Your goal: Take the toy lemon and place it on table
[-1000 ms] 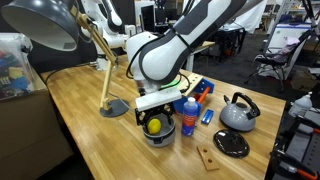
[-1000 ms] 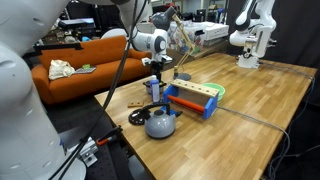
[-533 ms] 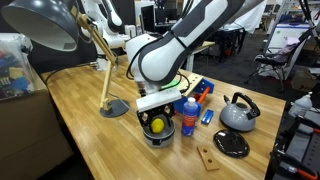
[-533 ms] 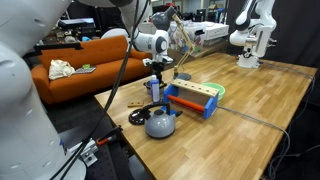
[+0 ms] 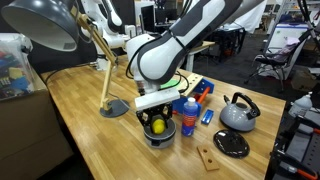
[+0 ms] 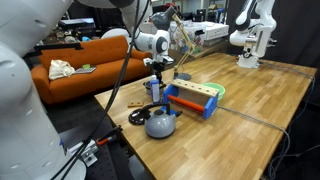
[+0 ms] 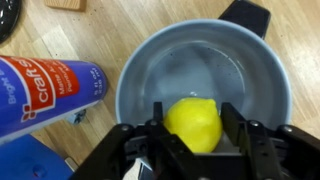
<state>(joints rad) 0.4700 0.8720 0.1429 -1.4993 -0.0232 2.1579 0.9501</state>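
an exterior view sits near the light-brown wooden table (image 5: 90,110), slightly above it; an exterior view stands farther off, past its corner (image 6: 262,100). both show the grey metal kettle (image 5: 238,113) (image 6: 161,123). the wrist view looks straight down, close, past the black gripper (image 7: 193,120) clasping the small yellow toy lemon (image 7: 193,126), into the round grey metal pot (image 7: 140,70).

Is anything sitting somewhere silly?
Yes: a lemon is held by the gripper inside the grey pot. Fruit in a cooking pot looks odd. Nothing seems spilled or broken.
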